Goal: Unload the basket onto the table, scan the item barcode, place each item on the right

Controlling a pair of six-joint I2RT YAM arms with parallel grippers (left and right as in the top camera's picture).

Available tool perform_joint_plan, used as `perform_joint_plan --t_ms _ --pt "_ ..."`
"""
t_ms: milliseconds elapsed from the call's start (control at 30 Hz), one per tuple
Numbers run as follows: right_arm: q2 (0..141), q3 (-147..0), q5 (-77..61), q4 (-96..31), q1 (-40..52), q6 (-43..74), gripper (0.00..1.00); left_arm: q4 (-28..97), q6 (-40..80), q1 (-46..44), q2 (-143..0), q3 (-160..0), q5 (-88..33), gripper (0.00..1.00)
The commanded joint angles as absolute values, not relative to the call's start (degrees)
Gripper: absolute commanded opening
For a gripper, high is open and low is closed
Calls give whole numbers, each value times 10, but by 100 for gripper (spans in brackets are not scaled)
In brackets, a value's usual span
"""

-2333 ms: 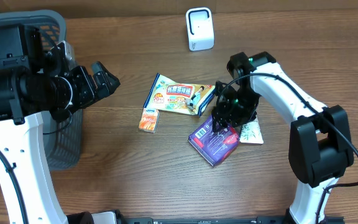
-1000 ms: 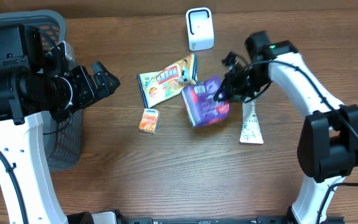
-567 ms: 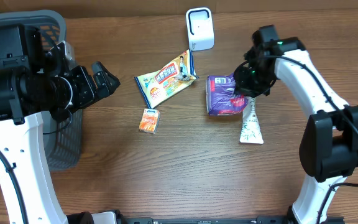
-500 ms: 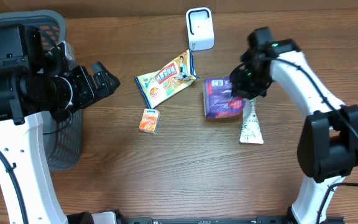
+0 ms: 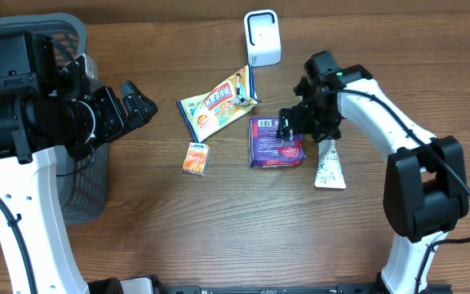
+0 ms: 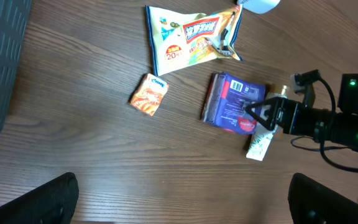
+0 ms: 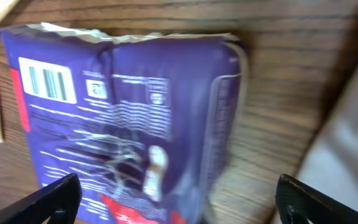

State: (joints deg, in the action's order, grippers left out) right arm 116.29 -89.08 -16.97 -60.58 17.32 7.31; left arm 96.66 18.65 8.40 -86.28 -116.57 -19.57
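Regrasping looks like the step in hand. The purple packet (image 5: 277,141) lies flat on the table (image 5: 219,229), near the middle and loose. Its barcode (image 7: 45,81) faces up.

Packet: glossy purple wrapper, creased, with fine white print and a red band along one edge. The barcode is a small white patch near one corner, beside a crimped end.

Right gripper (image 5: 290,131): hovers at the packet's right edge, fingers spread wide, gripping nothing.

Scanner (image 5: 262,37): a white upright box at the far edge, well apart from the packet. That it is the scanner is my judgement.

Method note: take the packet by the end away from the barcode, so no finger covers the bars. Grip lightly, since the film buckles. Turn the printed face square to the scanner's front.

Nearby: snack bag (image 5: 219,102) just to the left and beyond, white sachet (image 5: 329,167) just beside on the right, orange packet (image 5: 195,157) further left.

Left gripper (image 5: 141,104): fingers apart and empty, by the basket (image 5: 72,49).
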Motion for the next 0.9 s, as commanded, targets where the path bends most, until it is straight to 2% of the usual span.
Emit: perform_joint_plan --t_ms 0,100,300,533,567,600,700,867 --pt "1161 -865 -178 -595 144 29 94 967 180 86 -862 -1164 -204 100" --pt "1161 -828 -253 -567 131 15 88 967 180 86 -862 -1164 -204 100" --pt "1161 -781 -310 -507 131 15 85 967 180 86 -862 -1164 -204 100" --pt "1161 -771 -310 -493 130 29 44 967 180 86 -862 -1164 -204 100" --pt "1161 -771 -311 -492 130 35 36 967 180 86 -862 -1164 -204 100" --pt "1161 -775 -312 -493 130 40 24 967 180 86 -862 -1164 -204 100" --pt "1161 -790 -312 -500 128 45 4 967 180 86 -862 -1164 -204 100" --pt "1160 -856 -312 -559 128 44 4 967 180 86 -862 -1164 -204 100"
